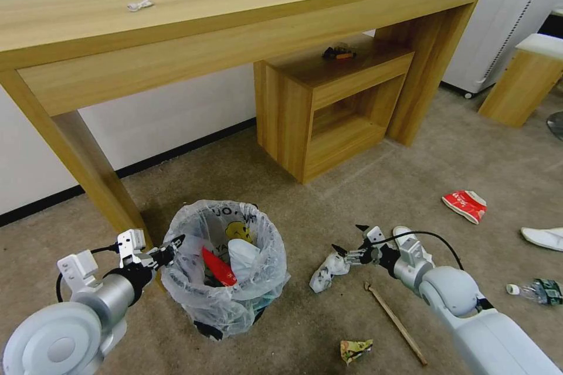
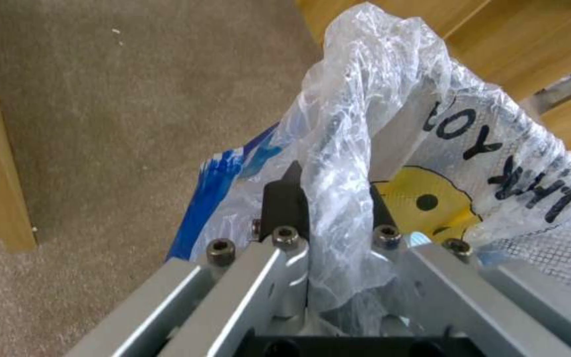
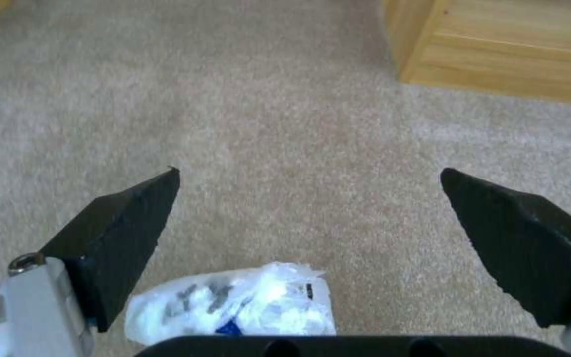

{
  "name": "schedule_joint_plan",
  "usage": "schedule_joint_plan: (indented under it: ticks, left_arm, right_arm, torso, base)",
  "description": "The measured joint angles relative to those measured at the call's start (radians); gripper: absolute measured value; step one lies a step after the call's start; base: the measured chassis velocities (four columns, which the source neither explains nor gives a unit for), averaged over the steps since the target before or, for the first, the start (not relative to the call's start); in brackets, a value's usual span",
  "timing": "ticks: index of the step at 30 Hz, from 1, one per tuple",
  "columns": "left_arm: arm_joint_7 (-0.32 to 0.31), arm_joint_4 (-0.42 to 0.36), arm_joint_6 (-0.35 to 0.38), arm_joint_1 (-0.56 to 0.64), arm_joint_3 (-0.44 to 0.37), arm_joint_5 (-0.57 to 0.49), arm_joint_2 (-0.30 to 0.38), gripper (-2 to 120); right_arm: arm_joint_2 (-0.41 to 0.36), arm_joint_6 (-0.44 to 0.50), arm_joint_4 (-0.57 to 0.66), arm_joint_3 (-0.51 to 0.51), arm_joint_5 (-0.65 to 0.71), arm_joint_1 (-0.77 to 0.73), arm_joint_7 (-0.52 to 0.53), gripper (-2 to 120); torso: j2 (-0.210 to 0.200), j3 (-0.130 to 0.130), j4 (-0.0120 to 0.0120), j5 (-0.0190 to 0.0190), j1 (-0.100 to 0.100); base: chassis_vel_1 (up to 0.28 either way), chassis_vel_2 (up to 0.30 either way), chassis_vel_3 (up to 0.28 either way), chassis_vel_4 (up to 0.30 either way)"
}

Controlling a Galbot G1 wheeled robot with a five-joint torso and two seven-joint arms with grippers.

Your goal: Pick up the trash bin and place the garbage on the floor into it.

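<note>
The trash bin [image 1: 226, 281], dark and lined with a crinkly bag showing a yellow face [image 2: 431, 203], stands on the beige floor [image 1: 328, 199]. It holds a red wrapper [image 1: 218, 266] and white paper [image 1: 243, 255]. My left gripper [image 1: 170, 251] [image 2: 332, 203] is shut on the bin's bagged rim. My right gripper [image 1: 347, 237] [image 3: 310, 170] hangs open just above a crumpled white packet [image 1: 324, 270] [image 3: 239, 302]. More garbage lies around: a wooden stick [image 1: 396, 322], a red wrapper [image 1: 465, 205], a white slipper [image 1: 542, 237], a clear bottle [image 1: 536, 292] and a greenish crumpled wrapper [image 1: 355, 350].
A long wooden desk [image 1: 234, 41] spans the back, its leg [image 1: 88, 170] right behind my left gripper. Under the desk stands a wooden cabinet [image 1: 328, 105]. A wooden stool [image 1: 522, 79] is at the far right. Open carpet lies between the bin and the cabinet.
</note>
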Motion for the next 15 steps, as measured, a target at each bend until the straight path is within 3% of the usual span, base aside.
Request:
schedule_joint_plan:
  ticks: [15]
  left_arm:
    - [-0.001,-0.016,0.002,0.002,-0.001,0.003,0.001,3]
  right_arm:
    - [0.04,0.147,-0.21,-0.02,-0.149,0.112,-0.273,100]
  torso:
    - [0.0,0.0,0.0001,0.0,0.0]
  base:
    - [0.0,0.0,0.0,0.0]
